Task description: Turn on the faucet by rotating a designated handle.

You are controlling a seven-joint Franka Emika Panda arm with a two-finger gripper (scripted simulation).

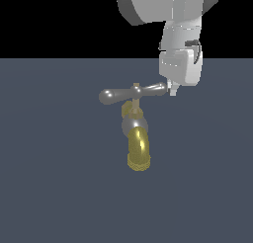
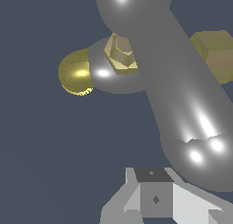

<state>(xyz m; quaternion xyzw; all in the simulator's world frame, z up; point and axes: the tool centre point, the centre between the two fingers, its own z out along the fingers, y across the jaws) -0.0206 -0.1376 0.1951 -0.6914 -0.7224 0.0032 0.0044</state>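
Observation:
The faucet stands on the dark floor, with a silver ball body and a brass-yellow spout curving down toward the camera. Its handle, a shiny silver crossbar with bulbous ends, lies across the top. My gripper hangs at the crossbar's end on the exterior view's right, touching or nearly touching it. The fingers look pressed together with nothing between them. In the wrist view the handle fills the frame, and its rounded end sits right beside my gripper. The ball body and spout lie beyond.
A flat dark grey-blue floor stretches around the faucet. The arm's white wrist and link come down from above on the exterior view's right. A brass hub nut shows on the stem.

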